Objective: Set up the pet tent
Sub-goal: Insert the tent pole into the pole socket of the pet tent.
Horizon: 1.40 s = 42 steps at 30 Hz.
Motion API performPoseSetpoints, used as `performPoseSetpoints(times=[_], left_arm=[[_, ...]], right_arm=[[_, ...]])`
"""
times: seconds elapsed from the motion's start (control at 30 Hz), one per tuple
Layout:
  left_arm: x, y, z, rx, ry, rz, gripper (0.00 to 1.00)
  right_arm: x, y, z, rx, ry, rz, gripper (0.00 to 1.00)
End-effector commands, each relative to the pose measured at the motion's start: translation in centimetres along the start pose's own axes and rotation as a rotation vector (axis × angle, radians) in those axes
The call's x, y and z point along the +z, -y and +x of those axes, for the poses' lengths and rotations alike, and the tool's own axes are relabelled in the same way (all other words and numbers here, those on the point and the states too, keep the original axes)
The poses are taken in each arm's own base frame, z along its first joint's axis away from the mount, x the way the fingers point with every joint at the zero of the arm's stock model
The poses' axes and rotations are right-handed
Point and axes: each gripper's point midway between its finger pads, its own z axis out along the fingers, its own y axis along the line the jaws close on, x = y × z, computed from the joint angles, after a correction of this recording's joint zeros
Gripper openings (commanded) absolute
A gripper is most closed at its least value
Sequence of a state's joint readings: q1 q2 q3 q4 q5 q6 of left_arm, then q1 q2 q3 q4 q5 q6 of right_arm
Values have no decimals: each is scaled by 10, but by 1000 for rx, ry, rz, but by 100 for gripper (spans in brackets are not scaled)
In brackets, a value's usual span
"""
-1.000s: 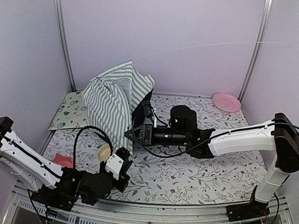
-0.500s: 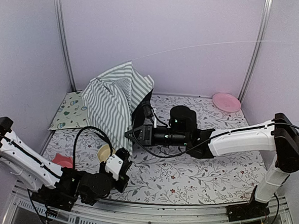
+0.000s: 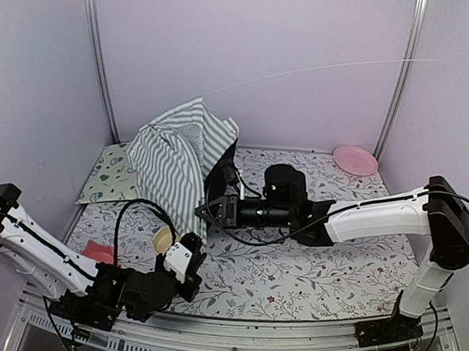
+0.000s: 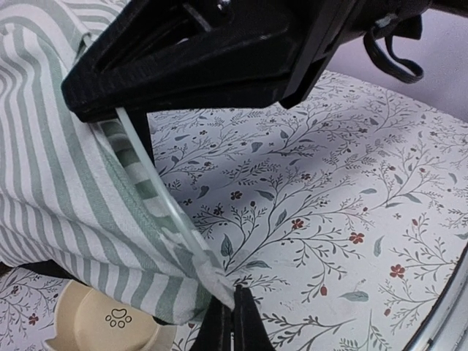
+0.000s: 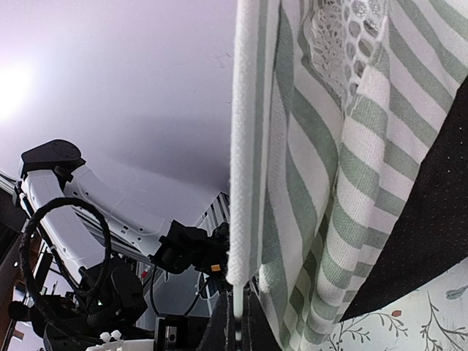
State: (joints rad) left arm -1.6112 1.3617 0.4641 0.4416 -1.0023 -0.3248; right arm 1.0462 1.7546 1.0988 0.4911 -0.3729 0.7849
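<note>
Overhead, you see the tent (image 3: 176, 152) standing half-raised at the back left of the worktop (image 3: 307, 283). One long pole (image 3: 329, 66) juts from its peak toward the right wall.

Your right fingers (image 3: 210, 209) are pressed together on the pole's lower end, just below its white sleeve (image 5: 245, 146). That grip is probably meant to feed the pole up the seam.

Your left fingers (image 4: 247, 330) are together and appear clamped on the hem corner. This likely anchors the cloth while the pole is worked.

- **Bowl:** the paw-print bowl (image 4: 110, 325) sits just beside that corner, partly under the hem, where it could snag the cloth.
- **Mat:** the mat (image 3: 111, 172) lies behind the tent at the left wall.
- **Clear of the work:** a red item (image 3: 98, 251) and the pink plate (image 3: 355, 160) are out of the way.
- **Right arm:** it spans mid-worktop.
</note>
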Motion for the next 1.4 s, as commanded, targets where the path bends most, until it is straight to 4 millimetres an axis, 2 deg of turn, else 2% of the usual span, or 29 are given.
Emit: performPoseSetpoints(times=[0.0, 0.63, 0.7, 0.87, 1.37], left_arm=[[-23, 51, 35, 90, -99, 271, 0], [-23, 57, 35, 103, -98, 293, 0], [-24, 58, 35, 105, -98, 295, 0], [-24, 58, 38, 102, -103, 295, 0], [-26, 57, 35, 101, -94, 292, 0]], right_arm=[[-28, -15, -125, -90, 417, -8, 0], [-21, -3, -121, -89, 407, 20, 0], [-22, -14, -132, -101, 429, 0, 0], [-25, -11, -137, -104, 438, 9, 0], [-27, 1, -134, -104, 444, 47, 0]])
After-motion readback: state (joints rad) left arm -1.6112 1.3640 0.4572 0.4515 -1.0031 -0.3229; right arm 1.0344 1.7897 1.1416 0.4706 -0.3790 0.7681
